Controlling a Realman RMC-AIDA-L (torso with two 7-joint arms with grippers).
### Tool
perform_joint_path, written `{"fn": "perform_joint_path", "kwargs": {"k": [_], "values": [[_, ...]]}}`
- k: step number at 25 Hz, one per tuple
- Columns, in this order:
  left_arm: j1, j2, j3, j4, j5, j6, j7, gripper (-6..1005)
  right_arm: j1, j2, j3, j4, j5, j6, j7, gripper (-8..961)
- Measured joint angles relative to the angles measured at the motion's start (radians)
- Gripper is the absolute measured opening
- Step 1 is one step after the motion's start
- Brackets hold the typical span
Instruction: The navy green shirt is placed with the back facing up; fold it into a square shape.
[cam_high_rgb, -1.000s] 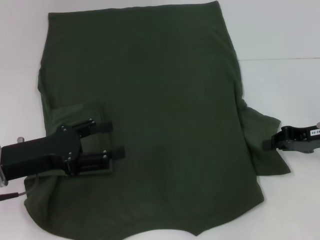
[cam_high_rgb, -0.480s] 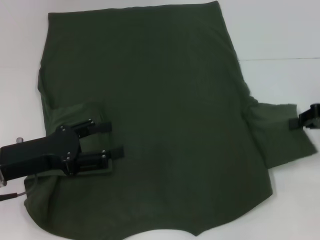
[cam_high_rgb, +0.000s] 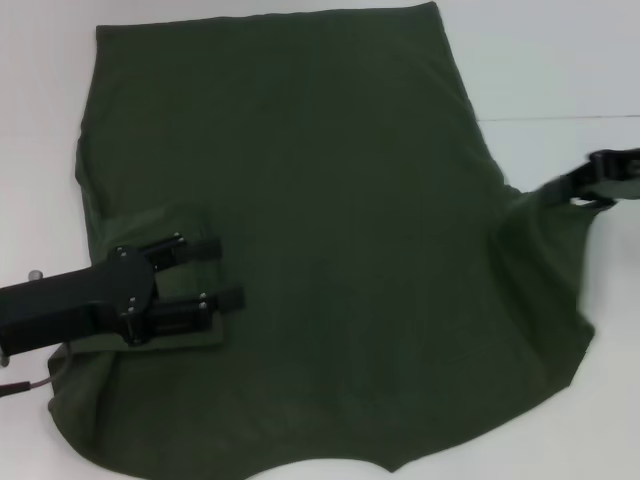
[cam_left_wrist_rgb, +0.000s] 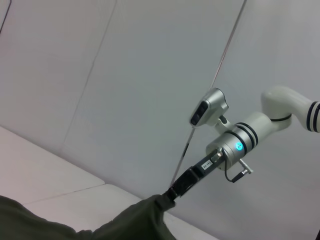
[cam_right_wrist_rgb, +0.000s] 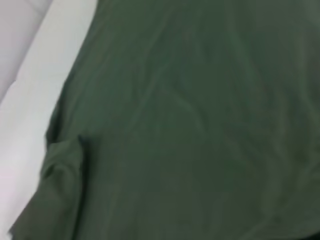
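The navy green shirt (cam_high_rgb: 300, 230) lies spread back-up on the white table (cam_high_rgb: 560, 70). Our right gripper (cam_high_rgb: 590, 182), clenched on the right sleeve (cam_high_rgb: 545, 260), has lifted it higher and outward since a moment ago (starting the inward fold, we judge). Our left gripper (cam_high_rgb: 215, 275) rests spread-fingered over the folded left sleeve.

Bright, even overhead light washes the white surface (cam_high_rgb: 560, 70) almost featureless, with faint shadows. The head view is mildly soft; the right wrist view is heavily blurred, the left wrist view sharper.
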Motion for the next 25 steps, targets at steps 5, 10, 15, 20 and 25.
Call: {"fn": "perform_joint_path", "kwargs": {"k": [5,10,15,20,25], "values": [[0.001,0.001,-0.001,0.0,-0.011,0.004,-0.009,906,0.069,0.037,-0.049,0.013,-0.001,0.002,0.009,115],[0.0,0.003,0.0,0.006,-0.016,0.013,-0.012,907,0.141,0.077,-0.108,0.053,-0.002,0.041,0.024,131],[0.002,0.005,-0.001,0.013,-0.024,0.019,-0.013,908,0.174,0.123,-0.209,0.064,-0.004,0.134,0.077,147],[0.002,0.005,-0.002,0.013,-0.025,0.022,-0.013,907,0.182,0.166,-0.213,0.067,0.001,0.193,0.091,163],[0.0,0.007,-0.002,0.013,-0.025,0.024,-0.013,905,0.182,0.183,-0.204,0.062,0.008,0.211,0.103,271]]}}
